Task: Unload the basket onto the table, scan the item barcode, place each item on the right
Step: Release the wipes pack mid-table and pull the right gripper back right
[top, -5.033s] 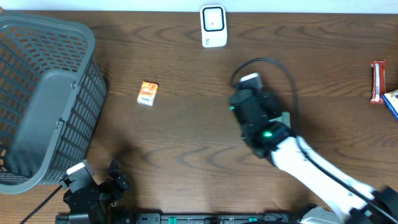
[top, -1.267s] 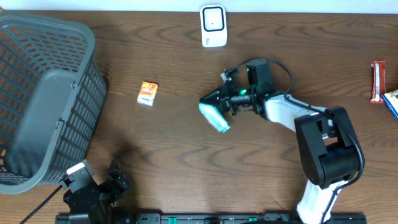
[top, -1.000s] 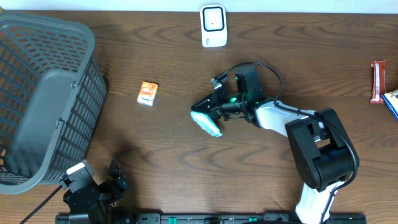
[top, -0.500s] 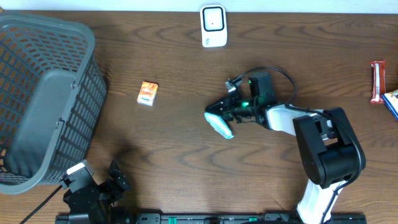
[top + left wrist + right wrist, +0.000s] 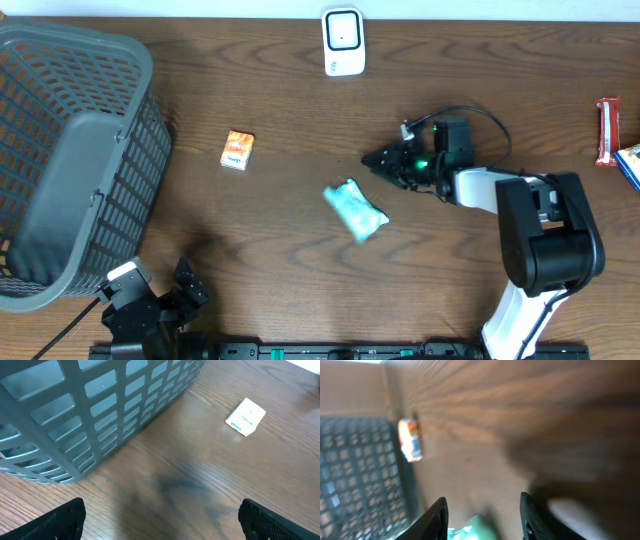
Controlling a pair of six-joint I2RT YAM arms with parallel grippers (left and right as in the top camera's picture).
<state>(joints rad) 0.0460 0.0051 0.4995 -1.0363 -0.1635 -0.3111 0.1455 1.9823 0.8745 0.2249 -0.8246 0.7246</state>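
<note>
**Teal packet lies loose on the table, lower left of the right claw**

The brown wooden table fills the overhead view. A gray basket takes up the left edge. The right arm reaches in from the lower right. Its right claw points left near mid-frame, jaws parted with nothing between them. The teal packet lies on the wood just down and left of the claw's tips, near them but not touching. The white scanner stands at top centre, well apart from the packet. A small orange box lies between the basket and the packet.

The blurred right wrist view shows the 2 fingers apart and only a teal corner at the bottom edge. The overhead view alone shows the whole packet. The left wrist view shows the left claw spread wide over bare wood, with the basket wall at upper left. In the overhead view that claw is only a dark shape at the lower left.
</note>
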